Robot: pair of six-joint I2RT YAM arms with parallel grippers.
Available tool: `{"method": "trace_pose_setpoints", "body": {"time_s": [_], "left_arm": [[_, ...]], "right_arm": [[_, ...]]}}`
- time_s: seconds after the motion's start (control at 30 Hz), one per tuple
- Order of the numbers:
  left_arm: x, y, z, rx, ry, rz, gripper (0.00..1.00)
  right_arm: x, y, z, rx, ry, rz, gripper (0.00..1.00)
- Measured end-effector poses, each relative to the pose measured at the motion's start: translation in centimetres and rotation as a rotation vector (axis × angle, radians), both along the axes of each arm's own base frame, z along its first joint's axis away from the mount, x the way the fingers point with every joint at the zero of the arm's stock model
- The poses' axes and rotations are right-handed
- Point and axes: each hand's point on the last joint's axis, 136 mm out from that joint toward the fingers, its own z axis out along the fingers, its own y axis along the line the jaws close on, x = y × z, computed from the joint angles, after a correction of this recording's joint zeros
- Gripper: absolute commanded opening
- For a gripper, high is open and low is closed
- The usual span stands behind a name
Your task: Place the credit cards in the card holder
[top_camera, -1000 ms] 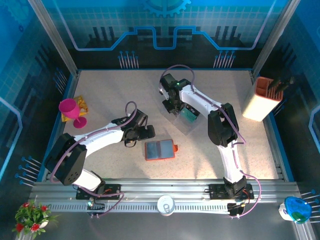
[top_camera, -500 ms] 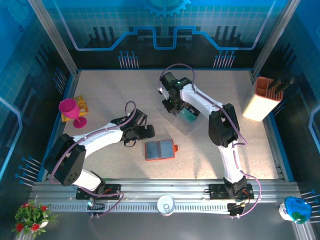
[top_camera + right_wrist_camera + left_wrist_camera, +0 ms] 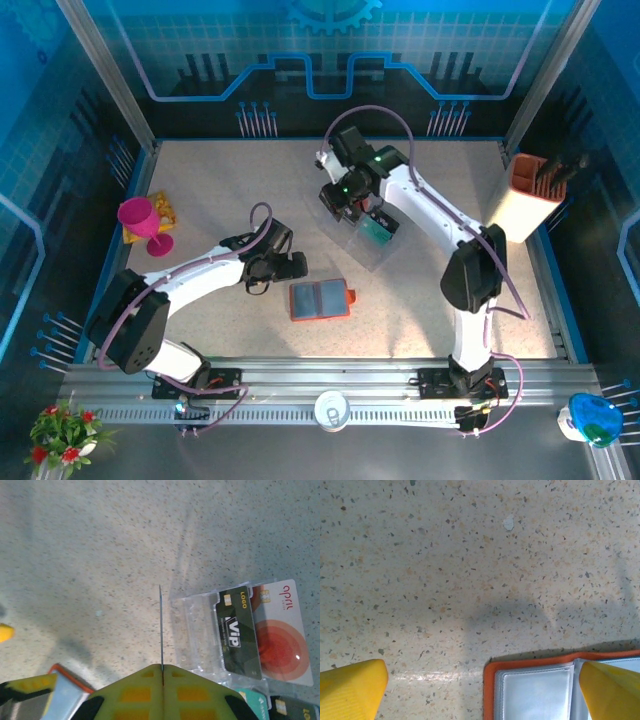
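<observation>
Speckled table [image 3: 230, 190] bears card holder [image 3: 320, 298] beside left gripper [image 3: 296, 266].

This is a robotics lab test cell. A speckled beige stone-look tabletop [image 3: 250, 190] is fenced by silver aluminium frame posts [image 3: 105, 70] and blue printed backdrop panels with a gear motif [image 3: 320, 50]. Two white jointed robot arms [image 3: 200, 272] are bolted to a slotted aluminium rail [image 3: 330, 385].

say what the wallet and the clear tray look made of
Wallet: probably leather or faux leather, matte orange-red cover; its inner sleeves look like glossy clear plastic. Tray: rigid clear plastic, since the speckled table shows through it.
</observation>
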Motion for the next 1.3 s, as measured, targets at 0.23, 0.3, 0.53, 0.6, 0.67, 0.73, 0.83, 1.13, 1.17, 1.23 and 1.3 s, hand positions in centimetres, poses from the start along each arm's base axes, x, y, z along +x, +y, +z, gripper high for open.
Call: {"method": "trace_pose_setpoints", "body": {"time_s": [0.23, 0.3, 0.53, 0.6, 0.67, 0.73, 0.83, 1.13, 1.17, 1.23, 1.3], "left_arm": [[-0.4, 0.2, 0.1, 0.014, 0.012, -0.014, 0.99], [-0.5, 0.3, 0.1, 0.016, 0.016, -0.015, 0.99], [-0.7, 0.1, 0.7, -0.004, 0.011, -0.022, 0.99], [-0.9, -0.2, 0.7, -0.007, 0.009, -0.029, 0.99], [-1.1, -0.6, 0.8, -0.008, 0.01, -0.042, 0.99], [-1.6, -1.2, 0.8, -0.007, 0.009, -0.065, 0.99], [-2.6, -1.9, 0.4, 0.0, 0.015, -0.097, 0.99], [-5.3, -1.5, -1.7, 0.083, 0.054, -0.117, 0.99], [-5.5, -1.4, -1.8, 0.089, 0.056, -0.116, 0.99], [-5.8, -1.2, -2.0, 0.103, 0.058, -0.121, 0.99], [-6.0, -1.2, -2.2, 0.112, 0.058, -0.124, 0.99]], "right_arm": [[-3.3, -0.5, 1.1, 0.136, 0.017, -0.034, 0.0], [-4.3, -0.7, 0.8, 0.18, 0.03, -0.049, 0.0], [-7.9, -1.3, -2.3, 0.373, 0.105, -0.14, 0.0], [-8.7, -1.6, -3.6, 0.431, 0.133, -0.177, 0.0], [-9.7, -1.7, -5.1, 0.489, 0.165, -0.215, 0.0], [-10.7, -2.0, -7.0, 0.536, 0.197, -0.254, 0.0], [-12.1, -2.3, -9.7, 0.57, 0.245, -0.306, 0.0], [-15.3, -0.9, -11.8, 0.666, 0.236, -0.31, 0.0], [-15.4, -0.8, -11.8, 0.673, 0.228, -0.312, 0.0], [-15.6, -0.7, -12.0, 0.685, 0.211, -0.319, 0.0], [-15.7, -0.7, -12.1, 0.693, 0.199, -0.327, 0.0]]}}
